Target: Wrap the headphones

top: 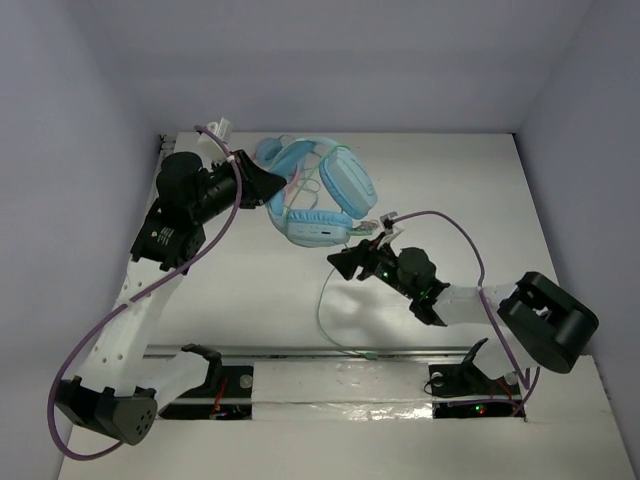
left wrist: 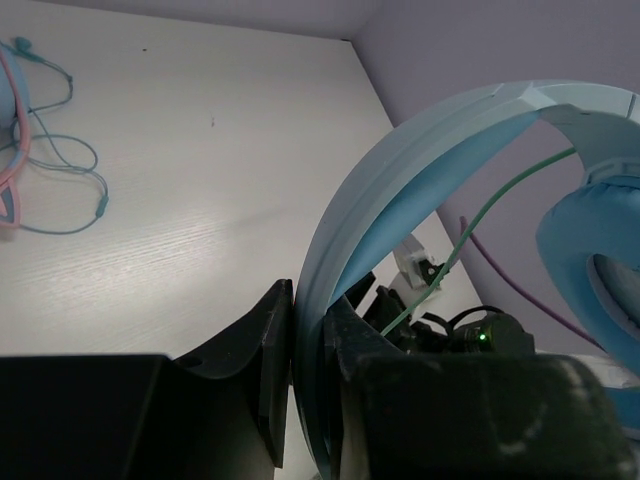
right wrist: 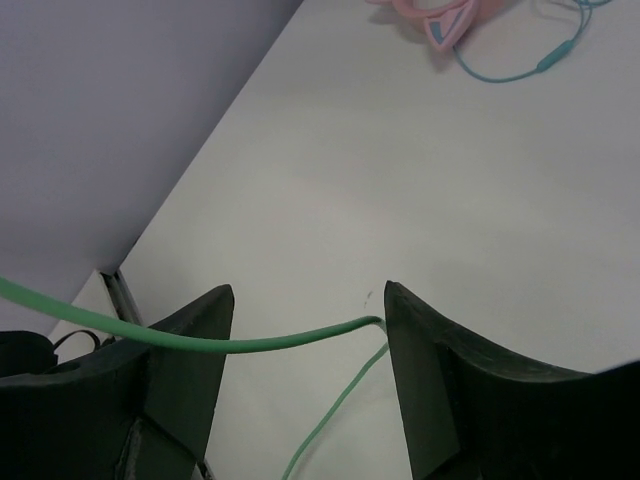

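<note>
The headphones (top: 335, 190) hang above the far middle of the table (top: 480, 200), their blue headband (left wrist: 400, 170) pinched tight in the left gripper (left wrist: 308, 300). The pale green cable (right wrist: 250, 343) crosses between the spread fingers of the right gripper (right wrist: 308, 300), seemingly touching both.

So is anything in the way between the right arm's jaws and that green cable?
Nothing visible is. The green cable runs through the gap between the right arm's open jaws, with bare table beneath. The left arm's jaws are shut on the headphones' blue headband.
</note>
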Tool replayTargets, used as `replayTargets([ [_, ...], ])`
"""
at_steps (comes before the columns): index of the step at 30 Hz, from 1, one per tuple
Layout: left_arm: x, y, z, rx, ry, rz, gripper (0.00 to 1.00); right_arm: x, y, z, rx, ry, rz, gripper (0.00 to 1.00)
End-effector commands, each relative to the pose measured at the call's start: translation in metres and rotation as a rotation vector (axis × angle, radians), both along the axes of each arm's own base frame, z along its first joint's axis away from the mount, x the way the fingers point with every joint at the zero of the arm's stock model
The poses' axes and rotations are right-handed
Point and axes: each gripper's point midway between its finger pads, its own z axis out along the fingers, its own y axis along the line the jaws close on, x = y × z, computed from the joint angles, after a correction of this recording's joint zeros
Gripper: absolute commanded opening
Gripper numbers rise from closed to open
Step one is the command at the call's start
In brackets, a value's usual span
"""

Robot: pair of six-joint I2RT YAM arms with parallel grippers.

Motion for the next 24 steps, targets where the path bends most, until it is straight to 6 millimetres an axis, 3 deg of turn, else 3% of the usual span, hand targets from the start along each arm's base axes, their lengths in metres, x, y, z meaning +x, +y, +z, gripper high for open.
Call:
replayTargets([
  [1,-0.011,-0.004,0.066,-0.141,-0.15,-0.034,0.0,0.007,0.007,0.03,0.098,-0.094,0.012,0.67],
  [5,-0.01,-0.005,0.065,-0.147,-0.144,-0.038,0.0,0.011,0.022,0.023,0.116,-0.086,0.054,0.66],
  [8,-0.009,-0.004,0.065,-0.144,-0.146,-0.026,0.0,0.014,0.032,0.006,0.107,-0.054,0.078,0.64],
  [15,-0.003,0.001,0.069,-0.145,-0.155,0.008,0.0,0.007,0.037,-0.012,0.163,-0.004,0.118,0.55],
  [18,0.003,0.002,0.067,-0.15,-0.153,0.025,0.0,0.004,0.043,-0.023,0.165,0.026,0.15,0.39],
  [19,0.004,0.002,0.064,-0.157,-0.141,0.029,0.0,0.0,0.047,-0.024,0.166,0.031,0.182,0.29],
  [20,0.007,0.002,0.064,-0.162,-0.141,0.038,0.0,0.001,0.051,-0.025,0.17,0.033,0.194,0.13],
  [22,0.012,0.005,0.061,-0.171,-0.133,0.068,0.0,-0.001,0.054,-0.026,0.177,0.052,0.214,0.03],
  [24,0.02,0.011,0.059,-0.187,-0.132,0.123,0.0,-0.003,0.058,-0.029,0.165,0.076,0.217,0.0],
])
